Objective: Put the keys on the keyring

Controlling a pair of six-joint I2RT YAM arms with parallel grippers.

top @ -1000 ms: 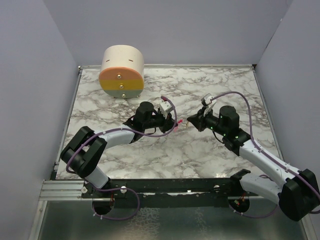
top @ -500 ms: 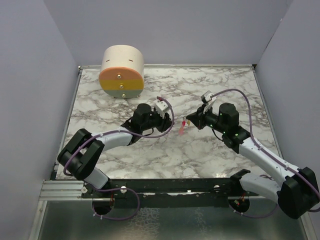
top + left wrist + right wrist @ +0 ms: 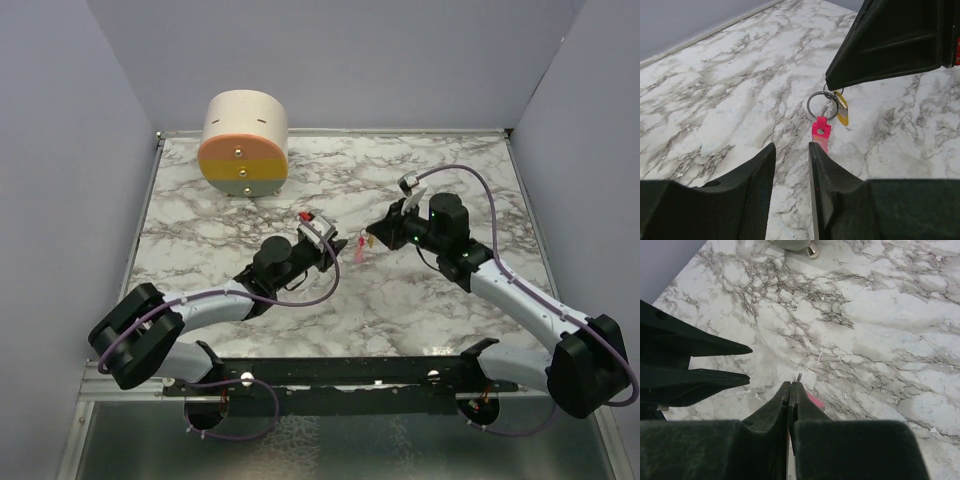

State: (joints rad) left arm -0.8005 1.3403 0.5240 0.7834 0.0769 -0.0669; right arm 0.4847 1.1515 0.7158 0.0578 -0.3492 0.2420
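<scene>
The keyring, a pink strap with a metal ring, hangs from my right gripper a little above the marble. The yellow-orange key dangles on that ring beside the strap. My right gripper is shut on the ring, whose edge sticks out past the tips, with the strap below. My left gripper stands open just short of the strap, with nothing between its fingers. From above, the left gripper and right gripper face each other with the keyring between them.
A large cream-and-orange cylinder stands at the back left of the marble table. Grey walls close in the left, back and right sides. The left gripper's fingers show at the left of the right wrist view.
My left gripper has opened, let go of the pink strap and drawn back to the left. The keyring now hangs from the right gripper alone, which has shifted slightly back.
</scene>
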